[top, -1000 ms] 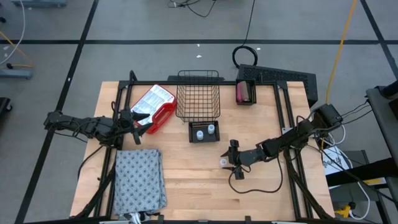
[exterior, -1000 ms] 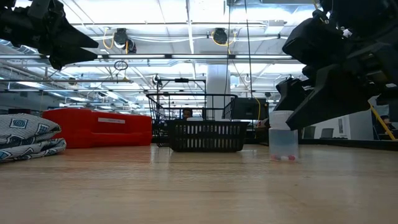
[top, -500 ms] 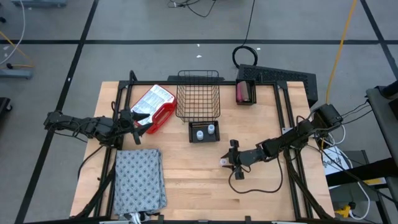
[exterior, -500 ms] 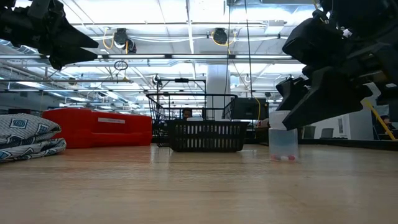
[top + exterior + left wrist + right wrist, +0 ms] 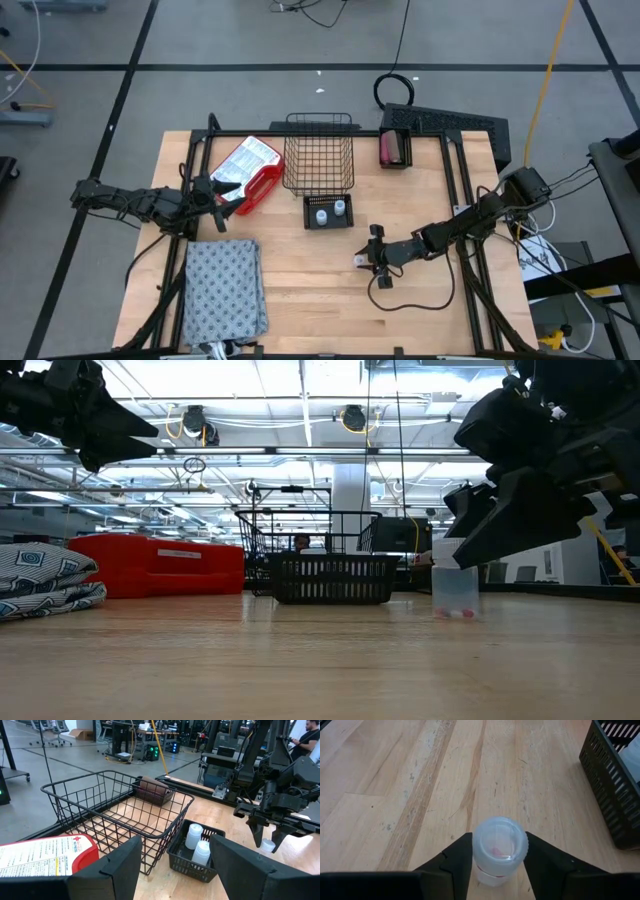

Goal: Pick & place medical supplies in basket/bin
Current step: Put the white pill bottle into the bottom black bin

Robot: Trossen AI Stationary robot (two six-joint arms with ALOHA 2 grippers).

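The right gripper (image 5: 499, 851) clamps a small white round plastic vial (image 5: 499, 845) standing on the wooden table (image 5: 395, 795). The left gripper (image 5: 222, 194) waits open beside the red box (image 5: 250, 172).

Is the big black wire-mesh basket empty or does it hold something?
Empty: through the black wire-mesh basket only bare wooden table shows, also in the left wrist view.

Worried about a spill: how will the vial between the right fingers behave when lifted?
The vial looks like thin translucent plastic, so probably light. Its smooth round wall may slip between the right gripper's fingers. It stands upright, so a sideways nudge might tip it.
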